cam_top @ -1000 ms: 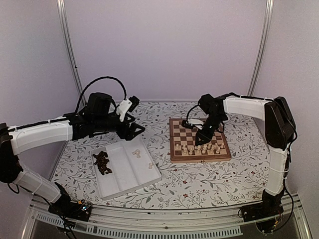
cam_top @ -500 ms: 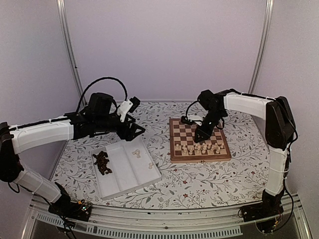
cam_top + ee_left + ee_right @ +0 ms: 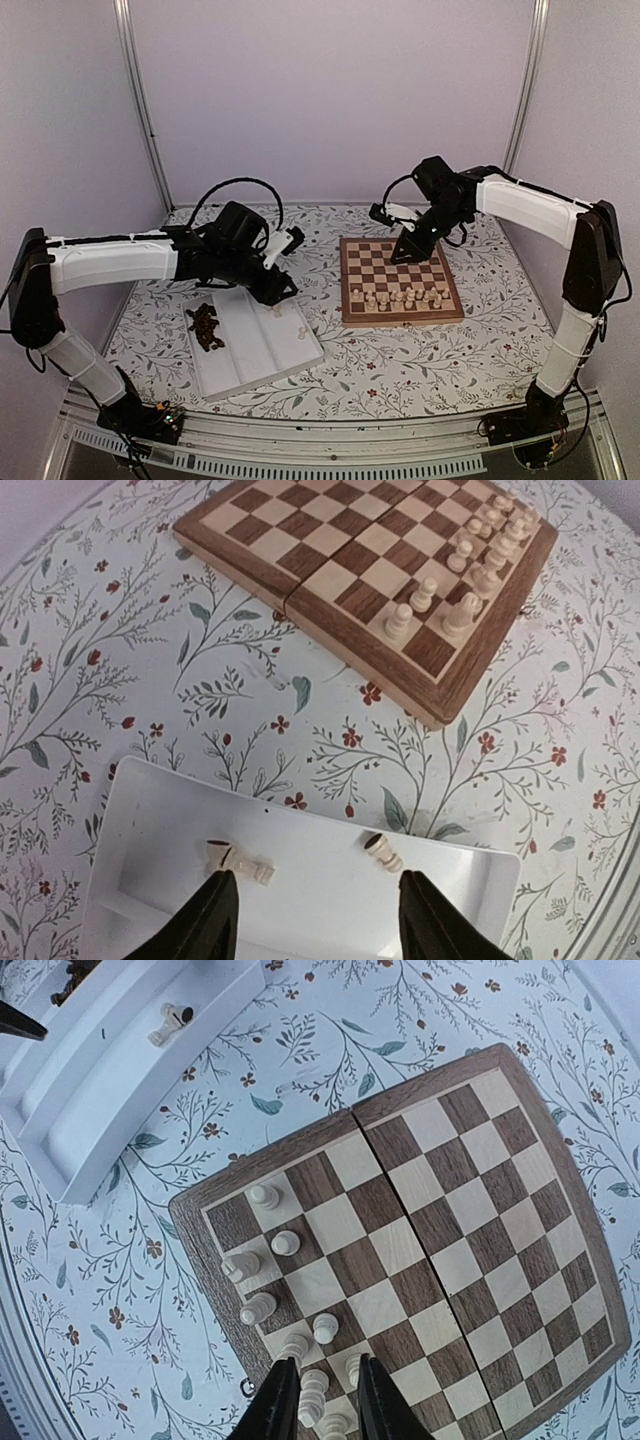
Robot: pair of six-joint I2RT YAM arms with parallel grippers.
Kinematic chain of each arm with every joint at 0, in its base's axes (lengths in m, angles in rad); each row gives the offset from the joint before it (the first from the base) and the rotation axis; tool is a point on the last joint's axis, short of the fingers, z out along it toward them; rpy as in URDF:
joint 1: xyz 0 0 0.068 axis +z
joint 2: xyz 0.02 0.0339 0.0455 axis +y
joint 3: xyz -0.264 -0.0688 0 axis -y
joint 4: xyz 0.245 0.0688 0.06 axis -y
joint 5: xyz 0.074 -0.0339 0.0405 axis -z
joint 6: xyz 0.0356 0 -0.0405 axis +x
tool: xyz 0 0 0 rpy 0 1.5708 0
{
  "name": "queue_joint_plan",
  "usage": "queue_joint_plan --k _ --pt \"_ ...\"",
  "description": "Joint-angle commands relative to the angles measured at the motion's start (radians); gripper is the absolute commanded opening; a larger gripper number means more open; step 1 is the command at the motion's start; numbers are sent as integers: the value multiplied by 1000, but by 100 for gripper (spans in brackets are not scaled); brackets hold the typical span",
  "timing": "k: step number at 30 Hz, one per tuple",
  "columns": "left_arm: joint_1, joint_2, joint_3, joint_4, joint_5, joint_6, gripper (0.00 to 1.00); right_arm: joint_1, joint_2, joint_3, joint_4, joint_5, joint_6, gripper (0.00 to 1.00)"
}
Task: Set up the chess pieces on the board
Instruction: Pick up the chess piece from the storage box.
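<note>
The board [image 3: 400, 262] lies right of centre, with several cream chess pieces [image 3: 405, 297] standing in its two near rows. They also show in the right wrist view [image 3: 257, 1308] and the left wrist view [image 3: 422, 595]. My right gripper [image 3: 405, 254] hangs well above the board's near half; it is narrowly open and empty [image 3: 325, 1405]. My left gripper [image 3: 283, 291] is open over the far end of the white tray [image 3: 330, 910]. Two cream pieces lie on their sides just ahead of its fingertips, one [image 3: 238, 861] at left and one [image 3: 383, 851] at right. Dark pieces [image 3: 205, 326] are piled in the tray's left compartment.
The white three-compartment tray [image 3: 232, 358] lies left of the board on the flowered tablecloth. It shows at the upper left of the right wrist view [image 3: 100, 1110]. Metal frame posts stand at the back corners, and a rail runs along the near edge.
My right gripper has risen from the cream rows. My left arm has swung right and down to the tray's far end.
</note>
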Motion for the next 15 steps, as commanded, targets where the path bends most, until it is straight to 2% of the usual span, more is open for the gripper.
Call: queue_joint_plan --k 1,5,11,15 --pt "2 32 -11 -75 2 -53 56 0 -76 -64 87 -32 16 24" --pt "2 75 -11 -65 44 -54 55 0 -108 -103 110 -79 4 24" --pt "2 156 5 -68 102 -18 46 2 -142 -169 142 -105 -2 24" --pt "4 189 11 -67 -4 -46 42 1 -165 -209 166 -118 -5 24"
